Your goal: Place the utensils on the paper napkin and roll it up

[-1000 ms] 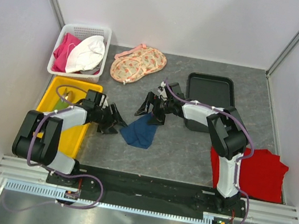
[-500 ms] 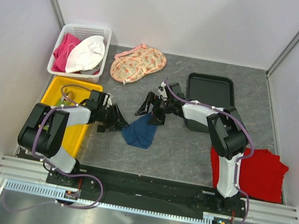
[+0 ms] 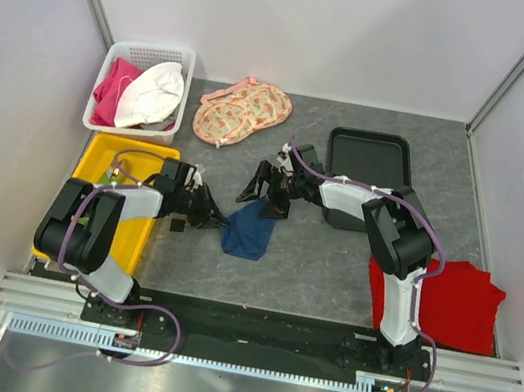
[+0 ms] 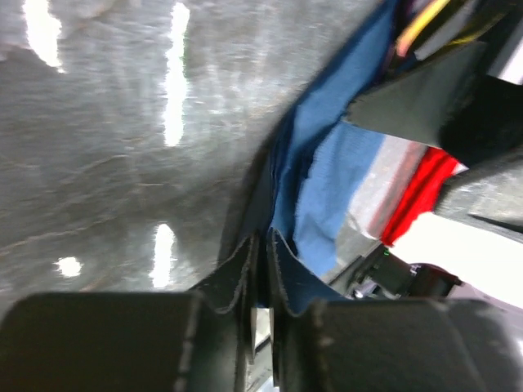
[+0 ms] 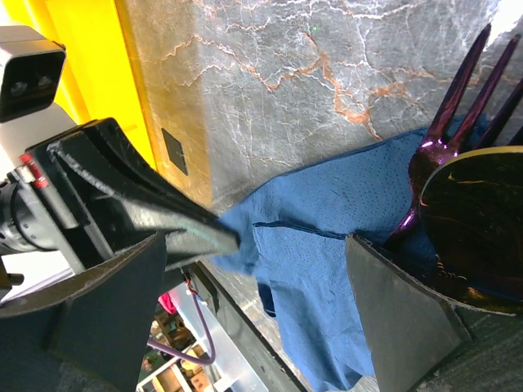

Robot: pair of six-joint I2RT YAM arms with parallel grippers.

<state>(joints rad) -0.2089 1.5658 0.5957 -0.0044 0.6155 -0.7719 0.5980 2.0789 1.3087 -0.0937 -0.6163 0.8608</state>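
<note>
left claw (image 4: pixel 260 260) is sitting low on the tabletop (image 3: pixel 330 269), jaws pressed nearly together on the left corner of the paper napkin (image 3: pixel 247 234); the left wrist view is showing blue sheet nipped between the two pads, so the pinch is reading as made; right claw (image 3: pixel 269 191) is hanging over the napkin's far edge with jaws spread wide, gripping nothing.

napkin is lying rumpled and partly folded between the two claws, not flat; the utensils (image 5: pixel 458 188) are lying at its far-right part beneath the right claw; a fork (image 5: pixel 458 98) with purple-sheened tines is running off the sheet onto bare tabletop; a spoon (image 5: pixel 478 216) is resting its bowl beside it on the blue; the handles are hiding out of frame.

handling, as a judgement: the sheet is looking thin, limp and light, likely tearing if tugged hard and sliding easily on the smooth top; best taken at a corner or edge with a shallow pinch, as the left claw is doing; the cutlery is looking stiff, slim and slick, so it is probably skidding or rolling when the paper shifts; taking it by the thin handle is seeming safer than by the head.

step in hand, by my reading: drawing the sheet straight or over the cutlery; the rolling is not yet done.
</note>
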